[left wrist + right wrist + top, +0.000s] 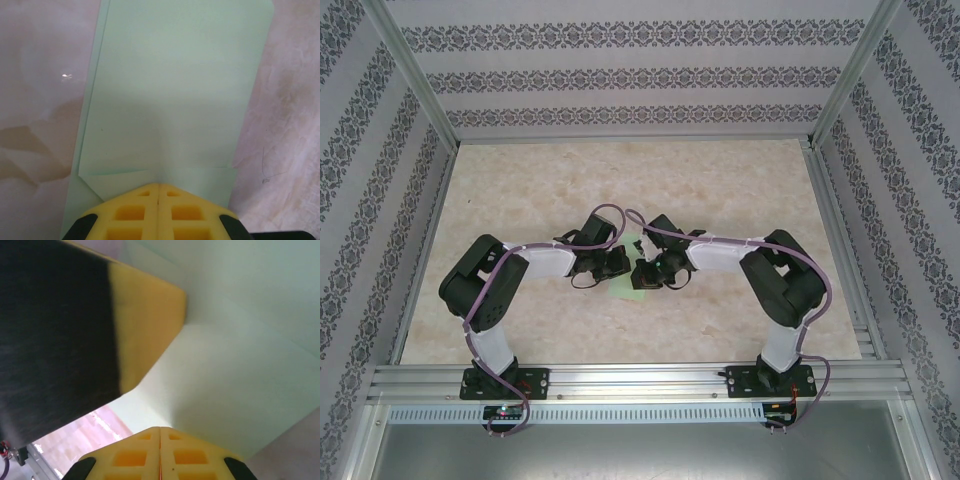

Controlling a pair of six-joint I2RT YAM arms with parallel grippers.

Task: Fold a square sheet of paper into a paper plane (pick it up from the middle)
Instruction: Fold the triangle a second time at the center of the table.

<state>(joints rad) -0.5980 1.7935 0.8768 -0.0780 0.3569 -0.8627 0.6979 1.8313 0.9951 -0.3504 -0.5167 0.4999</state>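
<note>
Beige marbled desk (pixel 520 200) spreads beneath both arms, walled by patterned panels (pixel 380 150) (grey floral stripes). The left arm (pixel 490 290) rises from its base at the near edge, bends its elbow out to the left and lays its white forearm rightward. The right arm (pixel 782 285) mirrors it, elbow out to the right and forearm reaching left. Their wrists almost meet low over the middle of the desk, where the pale green sheet of paper (pixel 623 287) lies.

In the left wrist view the sheet (pixel 175 90) is folded into flat layers, with a small triangular flap (pixel 107 182) at one corner. The left jaws are closed, yellow fingertips (pixel 135 212) pressed together at the paper's edge (I cannot tell whether paper is pinched between them). The right jaws are closed too, fingertips (pixel 135 457) together against the creased sheet (pixel 240 365), with a yellow finger of the left arm (pixel 145 325) just beyond.
</note>
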